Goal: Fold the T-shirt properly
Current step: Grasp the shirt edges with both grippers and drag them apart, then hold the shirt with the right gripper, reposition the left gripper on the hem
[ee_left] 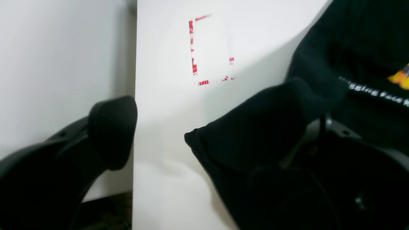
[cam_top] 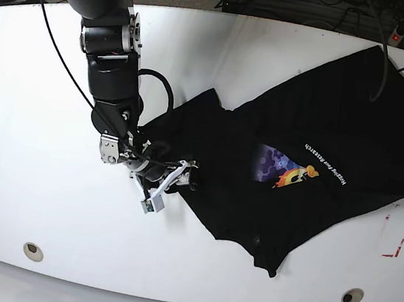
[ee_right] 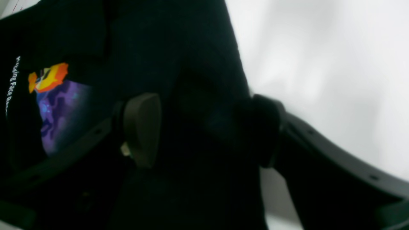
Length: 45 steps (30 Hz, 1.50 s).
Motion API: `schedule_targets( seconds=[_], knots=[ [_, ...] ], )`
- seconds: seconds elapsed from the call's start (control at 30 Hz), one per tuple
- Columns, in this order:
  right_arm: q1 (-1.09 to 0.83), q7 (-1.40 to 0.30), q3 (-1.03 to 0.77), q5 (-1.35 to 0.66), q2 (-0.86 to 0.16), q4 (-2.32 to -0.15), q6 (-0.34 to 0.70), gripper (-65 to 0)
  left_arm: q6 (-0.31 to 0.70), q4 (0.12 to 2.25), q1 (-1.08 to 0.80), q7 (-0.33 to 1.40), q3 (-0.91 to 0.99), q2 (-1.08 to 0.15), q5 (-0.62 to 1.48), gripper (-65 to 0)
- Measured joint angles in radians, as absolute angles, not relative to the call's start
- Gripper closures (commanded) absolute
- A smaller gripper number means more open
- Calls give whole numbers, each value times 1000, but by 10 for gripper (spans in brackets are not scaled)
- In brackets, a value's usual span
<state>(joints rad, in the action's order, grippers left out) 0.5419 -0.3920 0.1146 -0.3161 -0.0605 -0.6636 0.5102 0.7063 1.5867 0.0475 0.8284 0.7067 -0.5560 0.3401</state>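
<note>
Currently the T-shirt point(cam_top: 338, 132) is lying crumpled and print-up across the right half of the white tabletop point(cam_top: 37, 99), stretching from the far right corner down toward the near edge, with its lowest tip ending just short of that edge. The white lettering point(cam_top: 324, 165) and the orange, yellow and purple graphic point(cam_top: 283, 169) are facing up near the middle of the cloth.

The right gripper point(cam_top: 176, 176) is sitting at the shirt's left edge, roughly mid-tabletop. In the right wrist view its fingers point(ee_right: 142, 127) are standing partly apart with a thick fold of black fabric bunched between them, so it is closing on the T-shirt rather than gaping free; one pad is over the cloth, the other is pressing at the fabric's edge beside bare tabletop.

The left gripper point(ee_left: 204, 140) is working at the right edge of the tabletop, mostly out of the base view. In the left wrist view its jaws are spread wide: one finger point(ee_left: 111, 131) is hanging off the tabletop edge, and the other is buried under or behind a black corner of the shirt. Cannot tell whether that finger is touching cloth, but nothing is clamped.

A red-and-white rectangular tape outline point(cam_top: 398, 230) is showing on the tabletop near the right edge, just beside the shirt's hem.
</note>
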Motion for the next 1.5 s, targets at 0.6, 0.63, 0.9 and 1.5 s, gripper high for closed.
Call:
schedule_targets(
  seconds=[0.6,0.63,0.9,1.5],
  knots=[
    [542,-395,113,-316,-39,-660,514,-423,702,1470,41,1055,237,-791,594,-606],
    [542,-396,113,-316,-39,-660,514,-423,704,1469,34,1057,237,-792,592,-606],
    [542,-395,113,-316,-39,-660,514,-420,700,1470,-20,1062,248,-801,579,-603],
    [531,-408,113,-315,-33,-653,506,0,698,1666,-349,1224,876,-495,654,-528]
  ],
)
